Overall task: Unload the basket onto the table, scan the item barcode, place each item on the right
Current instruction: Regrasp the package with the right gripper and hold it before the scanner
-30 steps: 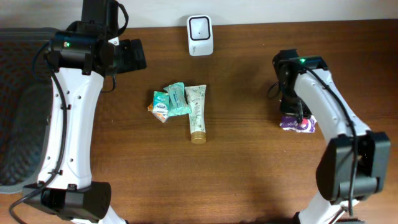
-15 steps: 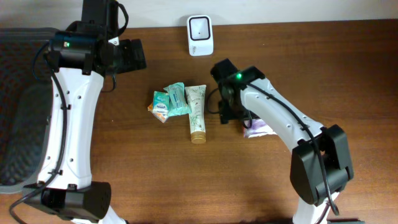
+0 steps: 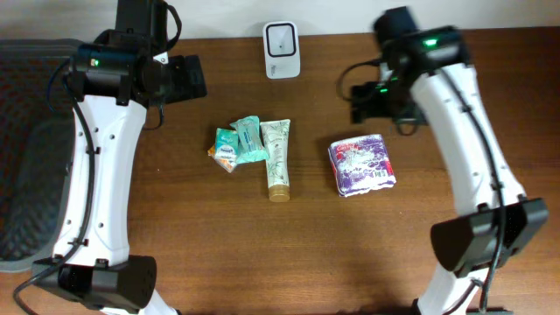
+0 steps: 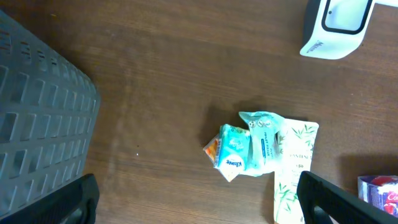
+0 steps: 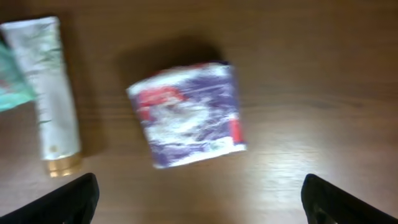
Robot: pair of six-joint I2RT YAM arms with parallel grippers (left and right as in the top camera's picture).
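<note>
- The right gripper (image 5: 199,182) is held spread wide and empty, raised off the desk (image 5: 323,74). The purple packet (image 5: 186,115), taken to be the item to scan, lies flat on the desk directly beneath it and is touched by neither finger.
- The left gripper (image 4: 198,180) is likewise spread wide and empty above the desk, with the teal sachets (image 4: 245,149) below and just to the right of it.
- No barcode can be made out on the packet's upturned face. A scan is likely to fail if the wrong side is turned toward the window of the scanner (image 3: 282,50).
- The packet looks soft and crinkled, so if it is pinched at one corner it could sag, twist or slip out on the way to the scanner. The scanner stands to the left of the right gripper and farther out, near the far edge of the desk.
- The cream tube (image 5: 53,106) lies near the packet, to the left of the right gripper. If a wide-spread descent drifts that way, the tube could be knocked and sent rolling into the sachets.
- Open desk is seen to the right of the right gripper and behind it, and also between packet and scanner, so a clear path is available there.
- The desk is bordered by the grey crate (image 4: 37,118) on the left gripper's outer side, and little room is left there.
</note>
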